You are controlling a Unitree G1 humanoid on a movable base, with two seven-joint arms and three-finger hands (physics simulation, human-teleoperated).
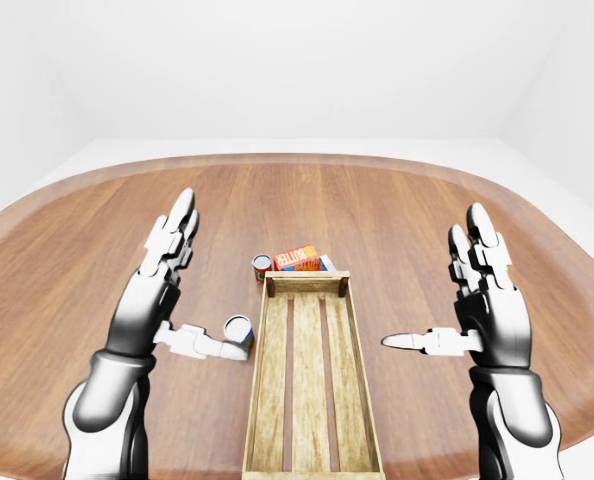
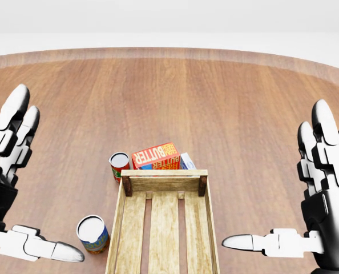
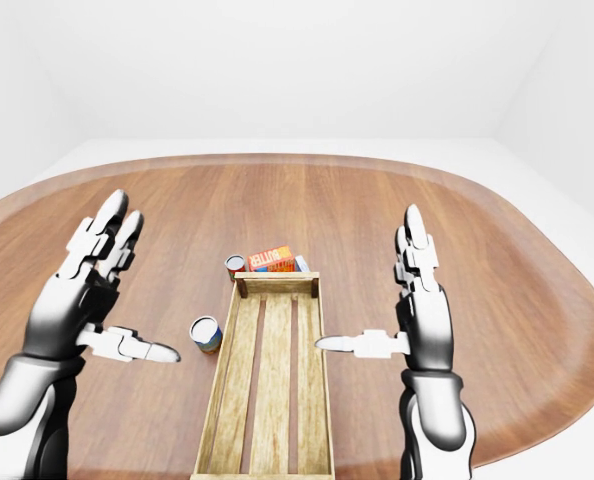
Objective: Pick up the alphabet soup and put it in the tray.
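The soup can (image 2: 93, 233) is standing upright just left of the tray (image 2: 116, 228), likely rigid, smooth and weighty, so the left hand (image 2: 9, 188), fingers spread and empty, is best gripping its sides.

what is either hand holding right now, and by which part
Nothing is held. Both the left hand and right hand are open above the table; the blue-labelled can stands free beside the left thumb.
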